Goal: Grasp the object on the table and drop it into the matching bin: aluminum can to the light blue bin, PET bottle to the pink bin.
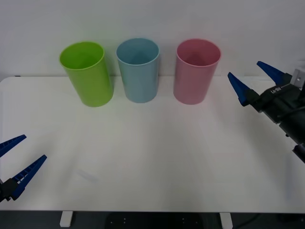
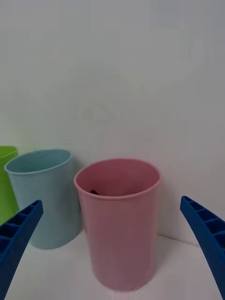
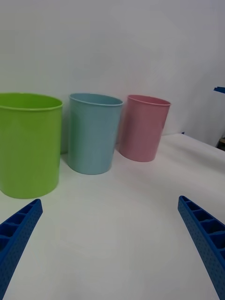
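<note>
Right gripper (image 1: 251,80) hangs with its blue fingers spread wide and nothing between them, raised beside the pink bin (image 1: 195,71), which stands just off its fingertips toward the middle of the bench (image 1: 157,157). From the right wrist view, a small dark shape, apparently the bottle (image 2: 94,191), shows low inside the pink bin against its inner wall; too little of it is visible to say more. Past the pink bin from this gripper stands the light blue bin (image 1: 138,70), and beyond that a lime green bin (image 1: 87,73); the three stand in a row along the far edge of the bench with narrow gaps between them, close to the white wall (image 1: 152,19) behind.

Left gripper (image 1: 14,164) waits at the near left corner of the bench, fingers also spread and holding nothing, well apart from the bins. Between it and the row lies open white surface. The right gripper sits over the bench's right edge.
</note>
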`<action>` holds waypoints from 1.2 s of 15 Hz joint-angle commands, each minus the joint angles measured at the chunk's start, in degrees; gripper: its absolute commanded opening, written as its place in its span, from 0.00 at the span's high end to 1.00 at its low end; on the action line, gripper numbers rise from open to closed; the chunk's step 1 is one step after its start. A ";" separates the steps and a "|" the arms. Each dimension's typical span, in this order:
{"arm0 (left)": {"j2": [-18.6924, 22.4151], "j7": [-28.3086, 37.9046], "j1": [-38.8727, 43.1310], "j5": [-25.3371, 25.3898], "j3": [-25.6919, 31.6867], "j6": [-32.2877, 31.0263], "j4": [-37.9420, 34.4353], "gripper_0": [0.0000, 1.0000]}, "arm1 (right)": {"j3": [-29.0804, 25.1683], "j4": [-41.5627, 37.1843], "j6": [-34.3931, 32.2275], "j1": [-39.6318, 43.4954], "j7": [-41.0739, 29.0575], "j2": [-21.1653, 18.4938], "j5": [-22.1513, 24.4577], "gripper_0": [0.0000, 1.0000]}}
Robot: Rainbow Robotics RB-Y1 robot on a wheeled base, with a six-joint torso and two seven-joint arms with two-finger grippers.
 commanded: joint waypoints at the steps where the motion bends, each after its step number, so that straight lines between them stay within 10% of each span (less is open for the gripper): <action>1: 0.00 0.00 0.00 0.00 0.00 0.00 0.00 0.00 | -1.89 -1.51 -2.35 4.65 4.66 -0.06 -2.46 0.00; 8: 0.00 0.00 0.00 0.00 0.00 0.00 0.00 0.00 | -5.67 -1.69 -5.78 16.61 20.13 -0.06 -8.08 0.00; 18: 0.00 0.00 0.00 0.00 0.00 0.00 0.00 0.00 | -12.26 -1.60 -17.82 27.59 19.60 0.12 -13.00 0.00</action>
